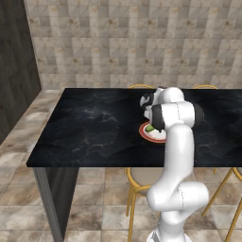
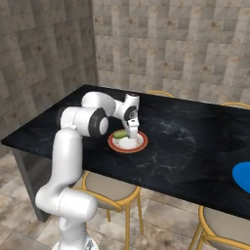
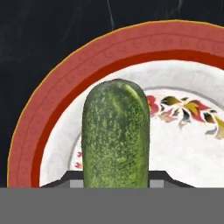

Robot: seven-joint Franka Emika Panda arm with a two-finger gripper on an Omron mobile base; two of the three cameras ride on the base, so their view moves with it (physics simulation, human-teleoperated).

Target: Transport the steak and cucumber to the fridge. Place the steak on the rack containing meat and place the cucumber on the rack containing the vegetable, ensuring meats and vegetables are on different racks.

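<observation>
I have the claw (image 2: 132, 135) down on the red-rimmed plate (image 2: 141, 144), and its two fingers sit tight against either side of the cucumber (image 3: 116, 135), pinching it. In the hand view the cucumber runs straight up from between the finger tips, its rounded far end stopping just short of the plate's red rim (image 3: 52, 100), over the white centre with its leaf pattern. I cannot tell whether the cucumber rests on the plate or has come clear of it.

From the right base view I see the cucumber (image 2: 120, 134) as a short green shape beside the claw, over the left part of the plate. From the left base view a small green bit of the cucumber (image 1: 150, 127) shows behind the arm's dark joint, with the plate (image 1: 147, 133) half hidden by the arm.

The plate sits on the black marble counter (image 1: 94, 127), near the edge closest to me. Stools with yellow legs (image 2: 110, 193) stand under that edge. At the far right of the right base view, the edge of a blue plate (image 2: 242, 178) lies on the same counter, well apart from the red-rimmed one.
</observation>
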